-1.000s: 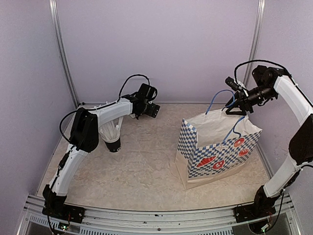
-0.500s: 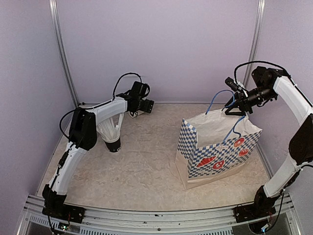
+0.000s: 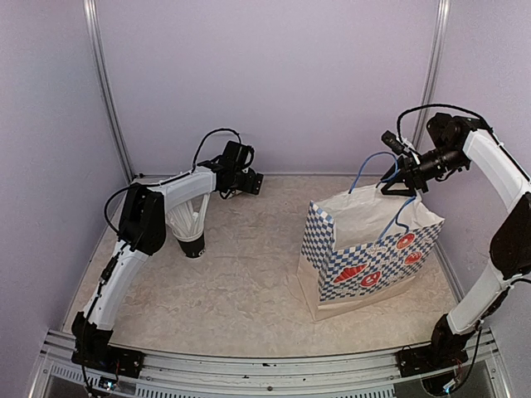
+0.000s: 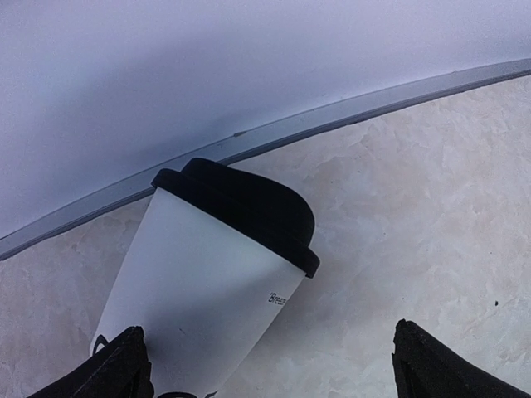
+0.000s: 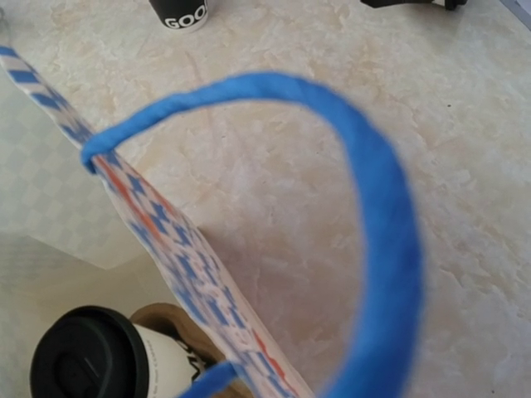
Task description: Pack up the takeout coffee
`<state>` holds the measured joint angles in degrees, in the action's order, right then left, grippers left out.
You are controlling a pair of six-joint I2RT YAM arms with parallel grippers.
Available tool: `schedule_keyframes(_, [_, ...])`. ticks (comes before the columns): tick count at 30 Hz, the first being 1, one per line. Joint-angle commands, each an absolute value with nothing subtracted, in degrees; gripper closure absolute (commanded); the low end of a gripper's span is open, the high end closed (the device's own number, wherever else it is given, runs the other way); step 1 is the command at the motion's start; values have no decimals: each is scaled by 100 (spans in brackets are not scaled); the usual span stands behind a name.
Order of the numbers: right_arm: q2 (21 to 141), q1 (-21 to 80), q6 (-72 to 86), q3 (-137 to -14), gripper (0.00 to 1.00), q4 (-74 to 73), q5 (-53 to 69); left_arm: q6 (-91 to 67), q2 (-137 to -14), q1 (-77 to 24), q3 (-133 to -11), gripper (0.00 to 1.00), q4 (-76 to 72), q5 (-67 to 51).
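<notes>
Two white paper coffee cups with black lids are showing, along with one blue-and-white checked paper bag (image 3: pixel 365 259), one black cup of white straws (image 3: pixel 190 238) and two arms. The left arm is reaching far across the marbled table (image 3: pixel 249 290) to its back left edge, its wrist low near the wall. The left gripper (image 3: pixel 247 181) is standing spread wide and holding nothing. In the left wrist view its two dark fingers (image 4: pixel 104 373) are framing the free cup (image 4: pixel 207 282). This cup is lying on its side on the table by the rear rail, within the gap and closer to the finger on the left of that view; contact cannot be made out. The right arm is arching high over the bag, and the right gripper (image 3: pixel 397 184) is sitting at the bag's top edge, where a blue handle (image 5: pixel 377 191) is running up to its jaws. Whether they are pinching the handle cannot be told. The bagged cup (image 5: pixel 83 358) is standing upright inside the bag, below that gripper, with a brown cardboard edge (image 5: pixel 162 319) just beside it.
</notes>
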<state>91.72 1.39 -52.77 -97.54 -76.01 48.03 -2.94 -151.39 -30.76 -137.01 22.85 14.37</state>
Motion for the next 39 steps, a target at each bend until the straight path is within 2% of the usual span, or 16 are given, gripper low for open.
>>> schedule_keyframes(1, [9219, 186, -5203, -9686, 48, -7541, 4939, -426, -15335, -3041, -13833, 1, 2671, 892])
schedule_keyframes(3, [9230, 193, -5195, -9694, 48, -7542, 4939, -504, -15296, -3054, -13825, 2, 2824, 700])
schedule_keyframes(6, [9214, 209, -5195, -9695, 48, -7545, 4922, -694, -15086, -3129, -13598, 9, 3022, 427])
schedule_keyframes(10, [9195, 209, -5203, -9695, 48, -7552, 4896, -870, -14261, -3304, -13015, 1, 3114, 123])
schedule_keyframes(13, [9175, 209, -5203, -9678, 48, -7549, 4900, -826, -13724, -3467, -12657, 1, 3050, -243])
schedule_keyframes(16, [9191, 209, -5217, -9664, 48, -7534, 4926, -703, -13277, -3594, -12584, 1, 2864, 64])
schedule_keyframes(19, [9228, 211, -5221, -9659, 48, -7532, 4977, -608, -13362, -3574, -13027, 1, 3007, 853])
schedule_keyframes(24, [9188, 219, -5221, -9616, 48, -7529, 5011, -227, -14288, -3560, -14266, 1, 3661, 1711])
schedule_keyframes(39, [9214, 304, -5180, -9609, 48, -7543, 5062, 1437, -14067, -3678, -13114, 1, 4282, 1362])
